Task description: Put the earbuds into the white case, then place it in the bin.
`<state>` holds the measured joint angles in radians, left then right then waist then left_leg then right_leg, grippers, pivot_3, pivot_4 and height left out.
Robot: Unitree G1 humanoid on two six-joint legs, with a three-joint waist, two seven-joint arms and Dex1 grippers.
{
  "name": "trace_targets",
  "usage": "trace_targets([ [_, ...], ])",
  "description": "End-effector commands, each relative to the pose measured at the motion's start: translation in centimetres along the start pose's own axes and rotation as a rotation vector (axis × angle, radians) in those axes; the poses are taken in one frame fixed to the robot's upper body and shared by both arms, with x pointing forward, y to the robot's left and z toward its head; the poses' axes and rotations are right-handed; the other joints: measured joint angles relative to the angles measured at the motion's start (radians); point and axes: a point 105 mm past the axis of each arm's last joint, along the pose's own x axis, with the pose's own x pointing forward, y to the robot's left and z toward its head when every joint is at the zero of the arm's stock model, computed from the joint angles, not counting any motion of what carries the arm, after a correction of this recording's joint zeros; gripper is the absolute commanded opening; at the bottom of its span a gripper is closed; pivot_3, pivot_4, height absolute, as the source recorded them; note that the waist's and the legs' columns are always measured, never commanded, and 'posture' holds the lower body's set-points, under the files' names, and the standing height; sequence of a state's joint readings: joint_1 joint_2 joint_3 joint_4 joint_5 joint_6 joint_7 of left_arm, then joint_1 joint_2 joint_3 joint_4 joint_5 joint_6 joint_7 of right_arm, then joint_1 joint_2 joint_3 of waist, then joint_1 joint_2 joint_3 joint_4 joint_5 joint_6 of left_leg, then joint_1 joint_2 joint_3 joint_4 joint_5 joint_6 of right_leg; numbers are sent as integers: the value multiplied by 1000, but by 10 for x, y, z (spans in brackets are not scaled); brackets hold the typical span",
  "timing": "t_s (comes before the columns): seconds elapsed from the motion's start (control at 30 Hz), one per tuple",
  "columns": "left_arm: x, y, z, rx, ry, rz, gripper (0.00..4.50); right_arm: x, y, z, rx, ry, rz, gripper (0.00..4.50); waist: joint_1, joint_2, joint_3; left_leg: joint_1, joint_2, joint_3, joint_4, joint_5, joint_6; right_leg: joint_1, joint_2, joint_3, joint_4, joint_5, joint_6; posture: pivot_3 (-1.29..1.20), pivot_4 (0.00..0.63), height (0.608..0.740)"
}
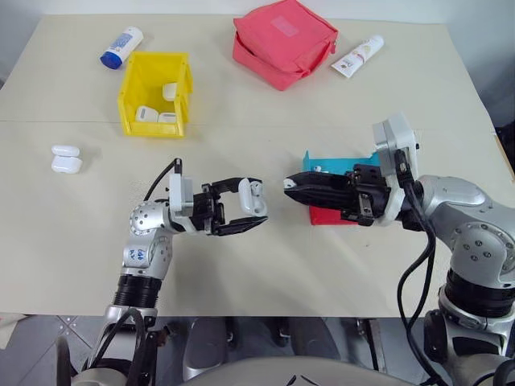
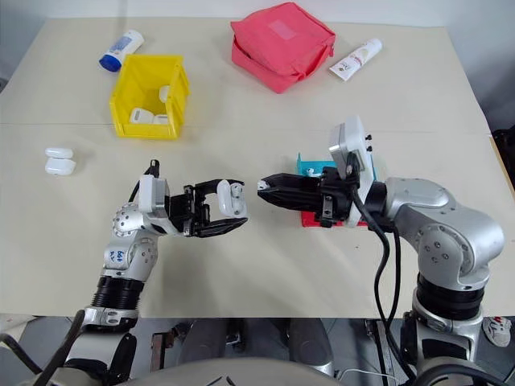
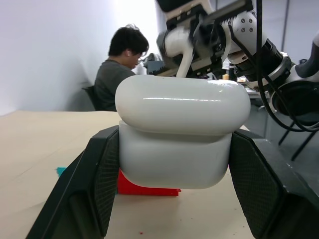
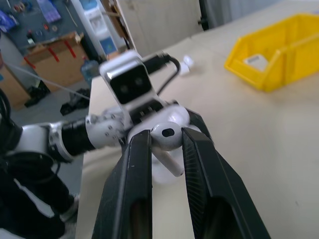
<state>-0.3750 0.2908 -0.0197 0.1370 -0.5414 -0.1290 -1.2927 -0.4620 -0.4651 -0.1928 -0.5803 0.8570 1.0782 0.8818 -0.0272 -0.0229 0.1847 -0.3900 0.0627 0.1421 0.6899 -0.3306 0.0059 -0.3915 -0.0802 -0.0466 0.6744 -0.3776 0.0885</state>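
Three cases (image 1: 157, 109) in yellow bin (image 1: 137, 78); earbud (image 4: 167, 139) in right claw (image 4: 165, 137)

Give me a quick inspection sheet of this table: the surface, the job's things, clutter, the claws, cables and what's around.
Surface: beige table, seam across it.
Job's things: white case clamped in the left claw, lid ajar; earbud pinched in the right claw; yellow bin holds three white cases; one more case lies open at the table's left edge.
Clutter: pink-red pouch, two tubes, teal tray, red tray.
Claws: tips face each other, a small gap apart.
Cables: black cable loops off the right arm.
Surroundings: seated person beyond the table.
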Motion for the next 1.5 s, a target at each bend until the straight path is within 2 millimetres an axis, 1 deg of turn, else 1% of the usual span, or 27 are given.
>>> trace_targets([
  [0.03,6,-1,4,1,-24,-44,2876,10,12,2,-38,-34,35,493,0,0,0,0,0,0,0,0,0,0,0,0,0,0,0,0,150,740],
  [0.27,11,-2,6,-5,-34,-67,2876,21,20,-9,-27,-29,64,493,0,0,0,0,0,0,0,0,0,0,0,0,0,0,0,0,150,740],
  [0.47,15,-3,10,-5,-46,-75,2876,21,18,-25,-24,13,58,493,0,0,0,0,0,0,0,0,0,0,0,0,0,0,0,0,150,740],
  [0.63,19,-8,13,-11,-56,-96,2876,22,18,-33,-33,39,69,493,0,0,0,0,0,0,0,0,0,0,0,0,0,0,0,0,150,740],
  [0.87,21,-14,17,-9,-56,-124,2876,23,8,-41,-55,60,54,493,0,0,0,0,0,0,0,0,0,0,0,0,0,0,0,0,150,740],
  [1.13,21,-8,21,13,-65,-100,2876,12,-6,-58,-72,160,24,493,1,0,0,0,0,0,0,0,0,1,0,0,-1,0,0,0,150,740],
  [1.37,22,-11,22,18,-66,-104,2876,8,-24,-64,-99,258,-19,493,-1,0,0,0,0,-1,0,0,0,1,0,0,-1,0,0,0,150,740],
  [1.5,22,-11,21,25,-63,-108,2876,13,-23,-64,-106,293,25,493,0,0,0,0,0,-1,0,0,0,0,0,0,-1,0,0,0,150,740],
])
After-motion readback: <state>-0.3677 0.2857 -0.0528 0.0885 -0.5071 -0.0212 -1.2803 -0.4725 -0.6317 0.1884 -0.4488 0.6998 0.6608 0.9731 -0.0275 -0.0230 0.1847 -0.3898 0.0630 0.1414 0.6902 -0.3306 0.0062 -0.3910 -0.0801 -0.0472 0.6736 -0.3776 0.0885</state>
